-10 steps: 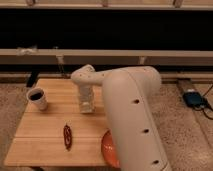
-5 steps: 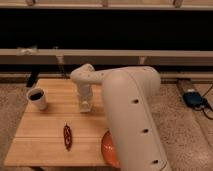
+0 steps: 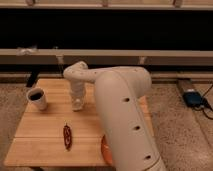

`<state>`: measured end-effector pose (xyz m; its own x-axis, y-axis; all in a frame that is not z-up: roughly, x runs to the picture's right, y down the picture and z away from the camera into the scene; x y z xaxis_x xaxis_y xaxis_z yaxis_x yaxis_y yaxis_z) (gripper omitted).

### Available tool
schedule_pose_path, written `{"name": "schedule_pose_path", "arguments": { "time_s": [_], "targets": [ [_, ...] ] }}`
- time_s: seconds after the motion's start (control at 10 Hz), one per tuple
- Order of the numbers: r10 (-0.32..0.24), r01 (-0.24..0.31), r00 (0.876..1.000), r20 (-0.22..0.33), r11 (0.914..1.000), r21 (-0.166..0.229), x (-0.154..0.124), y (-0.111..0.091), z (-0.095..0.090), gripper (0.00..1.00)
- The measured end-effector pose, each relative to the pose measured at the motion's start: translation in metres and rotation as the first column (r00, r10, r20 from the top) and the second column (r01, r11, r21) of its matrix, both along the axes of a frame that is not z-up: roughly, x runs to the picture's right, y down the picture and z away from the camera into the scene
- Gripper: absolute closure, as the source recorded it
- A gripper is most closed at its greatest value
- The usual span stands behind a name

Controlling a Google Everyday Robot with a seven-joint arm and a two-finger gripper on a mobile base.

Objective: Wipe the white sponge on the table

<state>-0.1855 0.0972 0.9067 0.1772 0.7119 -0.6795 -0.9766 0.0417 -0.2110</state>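
white sponge (image 3: 78, 107) lies on the worktop (image 3: 45, 135) right of the cup (image 3: 37, 98), pinched by the gripper (image 3: 77, 103), fingers closed on it. likely risks: a shallow pinch lets the soft block slip when dragged, or a leftward sweep tips the cup.

The gripper (image 3: 77, 101) stands at the middle back of the table (image 3: 35, 150), clamped on the white sponge (image 3: 78, 106). The white cup (image 3: 37, 98) blocks the left edge, and a small red thing (image 3: 67, 136) lies nearer the front. Bare planks run free between them — the bulky arm (image 3: 125, 120) and the orange-red plate (image 3: 103, 148) wall off the right.
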Motion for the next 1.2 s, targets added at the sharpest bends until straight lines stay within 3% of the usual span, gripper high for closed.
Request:
{"name": "schedule_pose_path", "arguments": {
  "time_s": [0.4, 0.8, 1.2],
  "targets": [
    [-0.041, 0.047, 0.995, 0.089, 0.9971, -0.06, -0.039, 0.006, -0.014, 1.0],
    [-0.067, 0.083, 0.99, 0.124, 0.9885, -0.126, -0.056, 0.016, -0.03, 1.0],
    [-0.078, 0.097, 0.991, 0.113, 0.9792, -0.178, -0.057, 0.032, -0.047, 1.0]
  ]
}}
